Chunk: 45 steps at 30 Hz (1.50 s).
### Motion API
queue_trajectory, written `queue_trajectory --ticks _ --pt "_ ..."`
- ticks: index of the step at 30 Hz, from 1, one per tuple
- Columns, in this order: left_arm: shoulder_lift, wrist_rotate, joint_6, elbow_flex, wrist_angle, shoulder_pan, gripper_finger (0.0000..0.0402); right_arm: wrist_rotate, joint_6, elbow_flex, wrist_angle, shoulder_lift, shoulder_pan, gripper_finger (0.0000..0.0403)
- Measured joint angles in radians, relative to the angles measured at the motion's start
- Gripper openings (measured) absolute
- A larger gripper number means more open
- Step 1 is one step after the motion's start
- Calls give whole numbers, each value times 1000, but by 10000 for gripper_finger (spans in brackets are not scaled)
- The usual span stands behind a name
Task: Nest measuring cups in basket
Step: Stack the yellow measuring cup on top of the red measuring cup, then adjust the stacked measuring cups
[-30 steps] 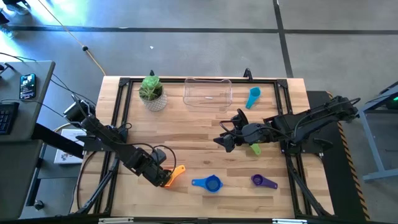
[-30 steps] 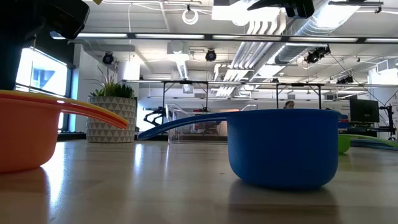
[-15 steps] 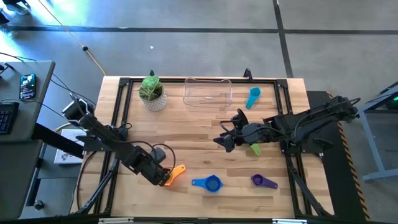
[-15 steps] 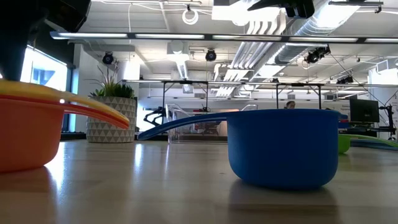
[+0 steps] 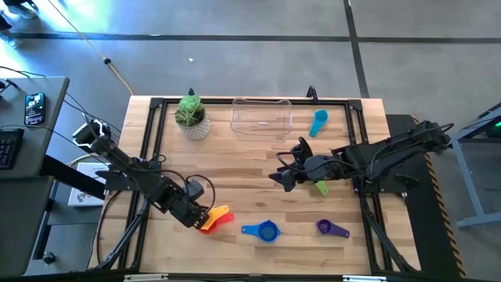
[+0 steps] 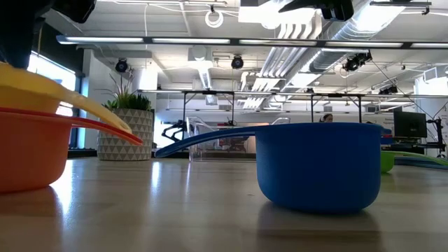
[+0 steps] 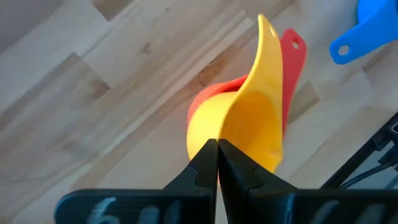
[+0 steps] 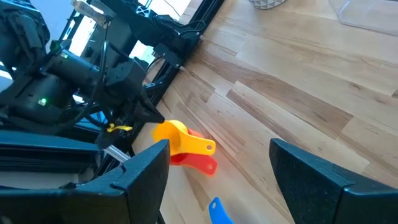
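Two fingers: left gripper [image 7: 217,163] pinches rim of yellow cup [image 7: 245,134], nested in red cup [image 7: 289,74]
Axis: both handles lie side by side, pointing away from fingers
Basket [image 5: 261,117]: far edge, well apart, across bare wood
Nearby: blue cup [image 5: 264,231] just beside stack
Right gripper [image 5: 283,178]: spread, empty, mid-table, nearer basket
Green cup [image 5: 322,187]: under right arm

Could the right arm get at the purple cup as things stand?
Probably yes. The right tool hangs open over mid-table, and the purple cup lies alone on bare wood nearby, toward the front edge. Only the green cup sits close to that arm, off to the side of the path.
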<state>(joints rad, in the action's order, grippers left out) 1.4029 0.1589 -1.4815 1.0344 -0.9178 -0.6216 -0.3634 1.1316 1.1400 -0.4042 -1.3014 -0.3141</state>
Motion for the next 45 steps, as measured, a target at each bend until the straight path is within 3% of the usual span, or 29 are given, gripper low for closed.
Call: queue_trajectory --ticks 17,36,45 --pt "-125 38 78 0 -252 119 0 -7 -11 0 5 0 0 266" --pt "-124 28 153 -66 -233 117 0 -24 0 0 7 0 0 266" --pt "-124 59 300 -66 -173 121 0 40 287 0 -51 -30 -74 266"
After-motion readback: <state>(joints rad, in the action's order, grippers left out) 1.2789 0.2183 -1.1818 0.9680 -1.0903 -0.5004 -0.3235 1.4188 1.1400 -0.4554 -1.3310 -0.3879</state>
